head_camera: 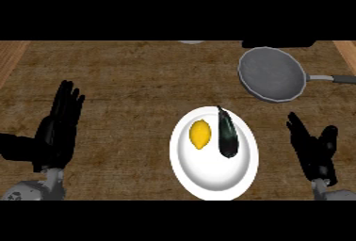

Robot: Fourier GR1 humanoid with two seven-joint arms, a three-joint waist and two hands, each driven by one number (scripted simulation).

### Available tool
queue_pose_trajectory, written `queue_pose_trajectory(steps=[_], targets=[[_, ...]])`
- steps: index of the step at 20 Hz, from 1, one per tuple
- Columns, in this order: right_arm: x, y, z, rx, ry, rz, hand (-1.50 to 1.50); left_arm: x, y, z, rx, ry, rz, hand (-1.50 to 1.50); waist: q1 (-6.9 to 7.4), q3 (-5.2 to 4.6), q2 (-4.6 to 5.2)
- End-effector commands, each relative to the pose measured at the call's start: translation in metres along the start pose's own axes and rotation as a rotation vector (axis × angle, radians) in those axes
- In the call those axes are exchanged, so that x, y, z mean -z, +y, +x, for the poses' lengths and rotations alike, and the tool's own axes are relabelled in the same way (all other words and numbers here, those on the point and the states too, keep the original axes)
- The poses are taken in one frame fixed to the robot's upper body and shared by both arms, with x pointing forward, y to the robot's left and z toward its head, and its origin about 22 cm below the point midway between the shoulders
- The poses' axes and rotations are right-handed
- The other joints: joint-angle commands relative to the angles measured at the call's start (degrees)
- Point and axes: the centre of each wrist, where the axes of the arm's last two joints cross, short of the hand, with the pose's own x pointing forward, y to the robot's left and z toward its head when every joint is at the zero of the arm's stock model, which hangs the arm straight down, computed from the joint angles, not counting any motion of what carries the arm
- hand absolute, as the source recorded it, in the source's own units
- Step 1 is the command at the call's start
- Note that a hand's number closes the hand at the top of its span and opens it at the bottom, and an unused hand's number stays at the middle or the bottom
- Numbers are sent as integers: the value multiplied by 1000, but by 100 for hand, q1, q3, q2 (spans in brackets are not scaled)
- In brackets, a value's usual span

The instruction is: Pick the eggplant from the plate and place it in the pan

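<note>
A dark purple eggplant (pixel 227 135) lies lengthwise on the right side of a white plate (pixel 214 176) in the lower middle of the counter. Beside it on the plate sits a yellow lemon (pixel 200 134). A grey pan (pixel 271 74) with a handle pointing right stands at the upper right, with nothing in it. My right hand (pixel 314 150) is open, fingers up, just right of the plate and apart from it. At the left edge my left hand (pixel 59 127) rests open with fingers pointing up.
The counter is a brown wood-grain surface with wooden strips (pixel 14 55) at the far left and far right edges. A pale object (pixel 192 42) peeks in at the top edge, cut off.
</note>
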Motion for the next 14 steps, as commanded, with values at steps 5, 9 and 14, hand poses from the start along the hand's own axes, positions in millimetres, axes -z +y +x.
queue_pose_trajectory(steps=[5, 9, 14], targets=[[18, 71, 122, -416, -459, 388, 150, -11, -37, -15, 29, 131, -310, 0, 673, -118, 77], [24, 56, 155, -887, -730, 268, -150, -21, -50, -29, 5, 229, -415, 0, 555, -124, 62], [47, 105, 158, -819, -947, 366, -150, -5, -41, -27, -23, 250, -404, 0, 302, -85, 40]])
